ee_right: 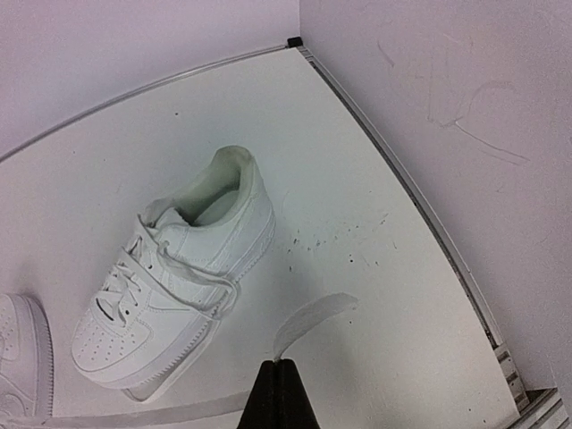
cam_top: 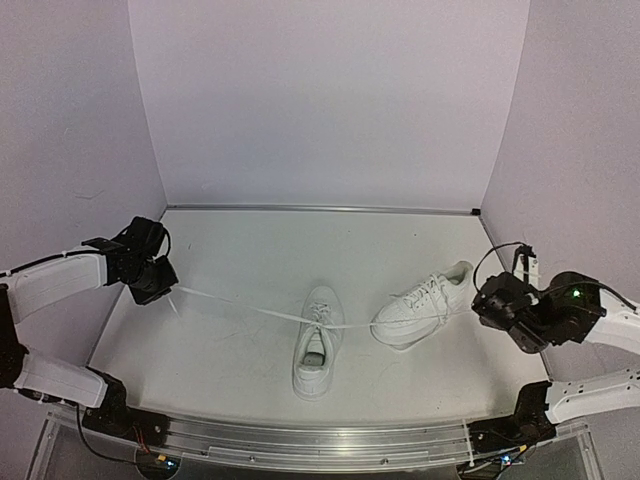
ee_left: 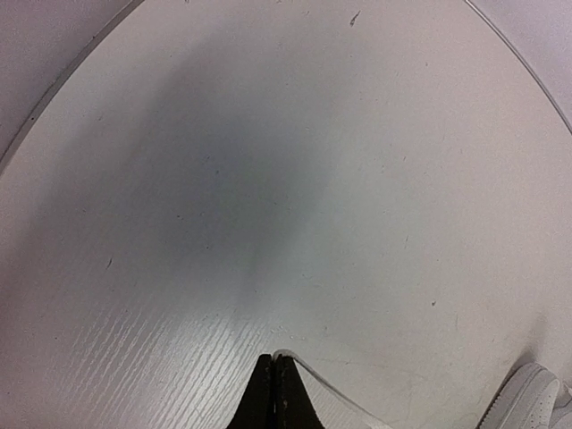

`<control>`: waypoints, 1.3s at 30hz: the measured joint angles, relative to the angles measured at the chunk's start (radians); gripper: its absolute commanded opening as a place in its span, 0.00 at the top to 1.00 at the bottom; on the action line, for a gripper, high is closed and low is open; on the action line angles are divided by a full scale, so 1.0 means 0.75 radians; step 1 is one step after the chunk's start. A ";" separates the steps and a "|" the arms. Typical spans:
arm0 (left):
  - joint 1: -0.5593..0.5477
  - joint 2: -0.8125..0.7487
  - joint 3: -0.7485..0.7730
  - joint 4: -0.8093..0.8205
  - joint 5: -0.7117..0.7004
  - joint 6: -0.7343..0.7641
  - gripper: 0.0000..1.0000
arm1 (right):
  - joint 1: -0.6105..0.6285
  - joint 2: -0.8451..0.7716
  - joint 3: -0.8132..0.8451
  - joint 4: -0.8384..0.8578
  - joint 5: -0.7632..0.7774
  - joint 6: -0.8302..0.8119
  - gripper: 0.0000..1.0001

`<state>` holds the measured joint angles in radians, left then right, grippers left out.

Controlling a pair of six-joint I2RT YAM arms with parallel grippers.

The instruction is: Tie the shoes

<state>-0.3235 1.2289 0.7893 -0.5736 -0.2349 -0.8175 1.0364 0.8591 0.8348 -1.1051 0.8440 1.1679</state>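
Now: centre shoe (cam_top: 318, 345) upright on table (cam_top: 230, 250), toe away from arms. Lace (cam_top: 235, 304) runs taut from it both ways. Left gripper (cam_top: 165, 288) well left of shoe, pinched on lace end. Right gripper (cam_top: 482, 303) well right, likewise pinched (flat tip pokes out). Second shoe (cam_top: 425, 303) just right of centre shoe, angled.

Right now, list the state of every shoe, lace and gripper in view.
left gripper, shut on left lace end.
right gripper, shut on right lace end.
left lace end, pulled taut.
right lace end, pulled taut.
centre shoe, upright, no bow yet.
right shoe, upright, held by neither gripper.
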 measured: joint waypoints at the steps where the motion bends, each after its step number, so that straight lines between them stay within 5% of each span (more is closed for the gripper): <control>1: 0.000 0.000 -0.002 0.001 0.002 0.006 0.95 | 0.000 0.032 -0.006 0.025 -0.019 -0.018 0.89; 5: 0.001 -0.001 -0.012 0.002 0.021 0.039 0.47 | 0.000 0.097 -0.022 0.099 -0.073 -0.069 0.40; 8: 0.004 -0.002 -0.017 0.003 0.037 0.058 0.29 | 0.000 0.082 -0.022 0.132 -0.097 -0.116 0.26; 12: 0.005 -0.044 -0.018 -0.003 0.036 0.078 0.18 | 0.000 0.022 -0.022 0.156 -0.108 -0.173 0.07; 17: 0.005 -0.125 -0.017 -0.013 0.018 0.109 0.01 | 0.000 -0.049 -0.014 0.169 -0.125 -0.253 0.03; 22: 0.005 -0.182 -0.021 -0.013 0.039 0.203 0.00 | 0.000 -0.051 -0.013 0.262 -0.219 -0.439 0.02; 31: -0.051 -0.125 -0.054 0.204 0.469 0.547 0.09 | 0.000 0.037 -0.012 0.529 -0.489 -0.709 0.02; 39: -0.489 0.058 -0.086 0.386 0.448 0.861 0.12 | 0.000 0.099 -0.005 0.668 -0.633 -0.799 0.02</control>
<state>-0.6901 1.2724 0.7250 -0.2845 0.1009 -0.1719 1.0363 0.9333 0.8310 -0.6038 0.3689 0.5686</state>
